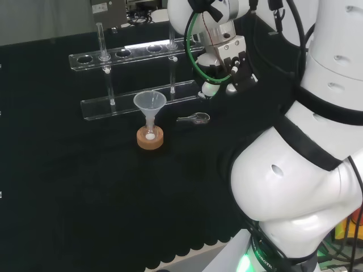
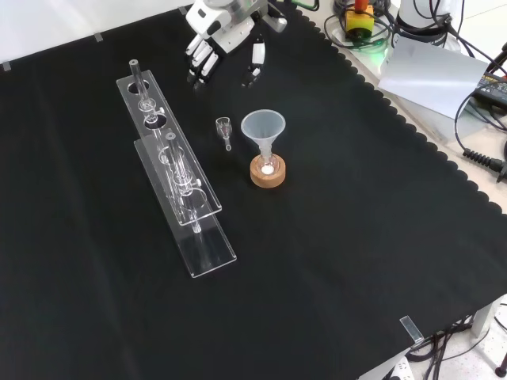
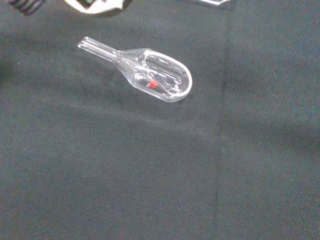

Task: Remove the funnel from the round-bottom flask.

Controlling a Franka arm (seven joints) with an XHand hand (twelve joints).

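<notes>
A clear plastic funnel (image 1: 150, 103) (image 2: 263, 127) stands upright with its stem in the neck of a small clear flask (image 1: 150, 131) (image 2: 268, 164). The flask rests on a cork ring (image 1: 150, 141) (image 2: 268, 176) in the middle of the cloth. The hand (image 1: 226, 68) (image 2: 215, 41) hovers apart from the funnel, to its right in the head view and above and left of it in the front view. Its fingers (image 2: 200, 63) hang relaxed and hold nothing.
A small clear glass scoop (image 1: 194, 118) (image 2: 224, 127) (image 3: 150, 75) lies on the cloth between the hand and the funnel. A clear test tube rack (image 1: 136, 96) (image 2: 178, 174) with a few tubes stands behind the funnel in the head view. The bench's scalloped edge (image 2: 444, 154) runs along the right in the front view.
</notes>
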